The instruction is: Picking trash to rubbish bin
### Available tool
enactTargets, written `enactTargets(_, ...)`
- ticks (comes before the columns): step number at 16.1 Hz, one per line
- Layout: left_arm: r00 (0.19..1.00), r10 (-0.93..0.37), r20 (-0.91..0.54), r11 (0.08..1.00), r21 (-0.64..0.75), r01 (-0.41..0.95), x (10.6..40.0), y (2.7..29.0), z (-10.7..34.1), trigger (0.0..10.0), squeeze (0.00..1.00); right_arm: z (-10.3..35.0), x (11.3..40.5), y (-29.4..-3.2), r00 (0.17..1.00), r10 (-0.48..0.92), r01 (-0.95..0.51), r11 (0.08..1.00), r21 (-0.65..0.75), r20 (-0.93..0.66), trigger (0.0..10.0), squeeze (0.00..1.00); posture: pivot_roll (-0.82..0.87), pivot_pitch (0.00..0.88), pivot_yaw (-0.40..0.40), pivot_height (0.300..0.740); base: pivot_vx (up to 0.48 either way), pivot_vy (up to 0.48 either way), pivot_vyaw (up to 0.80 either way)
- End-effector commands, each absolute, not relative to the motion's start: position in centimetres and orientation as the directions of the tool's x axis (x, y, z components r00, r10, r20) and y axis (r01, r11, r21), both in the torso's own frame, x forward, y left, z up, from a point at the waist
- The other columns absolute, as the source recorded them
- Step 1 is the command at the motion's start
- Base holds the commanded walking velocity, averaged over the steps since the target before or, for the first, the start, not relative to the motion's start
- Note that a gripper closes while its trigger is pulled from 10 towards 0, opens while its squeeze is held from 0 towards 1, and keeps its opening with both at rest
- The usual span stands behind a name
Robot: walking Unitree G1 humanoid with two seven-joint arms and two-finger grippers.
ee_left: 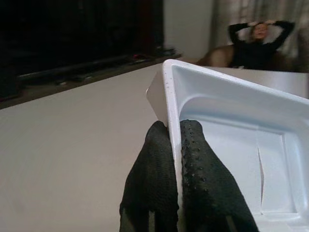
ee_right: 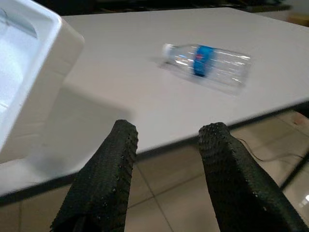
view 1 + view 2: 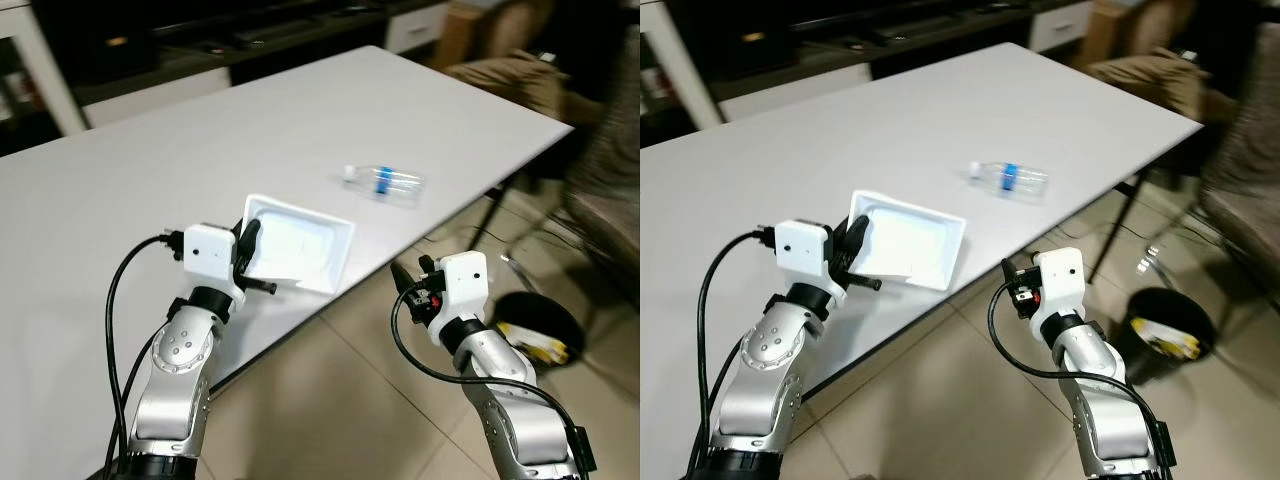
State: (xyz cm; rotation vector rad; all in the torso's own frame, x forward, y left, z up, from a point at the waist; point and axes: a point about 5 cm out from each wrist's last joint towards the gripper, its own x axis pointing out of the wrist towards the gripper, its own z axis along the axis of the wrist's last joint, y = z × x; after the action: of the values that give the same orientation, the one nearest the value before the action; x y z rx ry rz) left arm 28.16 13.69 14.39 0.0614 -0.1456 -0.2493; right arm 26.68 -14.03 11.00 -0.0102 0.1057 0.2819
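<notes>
The left gripper (image 1: 175,145) has its jaws pinched narrow on the near rim of a white foam food tray (image 3: 300,240), one finger inside the wall and one outside, and the tray rides tilted at the near edge of the white surface (image 3: 150,160), its far end apparently resting on or just over the top. The right gripper (image 2: 166,159) hangs off the edge above the tiled floor (image 3: 340,400), jaws wide and holding nothing. A clear plastic water bottle (image 3: 383,183) with a blue label lies on its side toward two o'clock from the tray, near the surface's right edge. The black rubbish bin (image 3: 540,325), with something yellow already inside, stands on the floor at about four o'clock from the tray, beyond the right arm. A person sits in the background with hands raised to the head. The step in hand looks like carrying the tray to the bin. Foam is light and brittle, so the thin rim grip should stay firm without crushing; lift it clear of the edge before swinging, keep it level so it cannot pivot out, and turn the body toward the bin instead of overreaching across. Release only once it is squarely over the opening, since a wide, flat tray may catch on the bin's rim.
</notes>
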Motion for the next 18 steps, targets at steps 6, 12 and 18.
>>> enactTargets(6, 0.955, -0.285, 0.077, 0.957, 0.072, 0.28, 27.6, 12.7, 14.0, 10.0, 0.0, 10.2, 26.0, -15.0, 0.966, 0.23, -0.232, 0.973, -0.001, -0.117, 10.0, 0.0, -0.13, 0.0, 0.026, 0.74, 0.338, 0.0, -0.18)
enactTargets(12, 0.968, -0.244, 0.055, 0.969, 0.062, 0.24, 27.2, 12.8, 13.4, 10.0, 0.0, 9.9, 26.2, -14.1, 0.945, 0.298, -0.305, 0.952, -0.025, -0.137, 10.0, 0.0, -0.12, 0.0, -0.026, 0.74, 0.398, 0.0, 0.0)
enactTargets(18, 0.972, -0.23, 0.053, 0.972, 0.061, 0.227, 27.1, 12.8, 13.3, 10.0, 0.0, 9.9, 26.6, -14.1, 0.937, 0.319, -0.328, 0.943, -0.048, -0.142, 10.0, 0.0, -0.11, 0.0, -0.04, 0.74, 0.417, 0.0, 0.0)
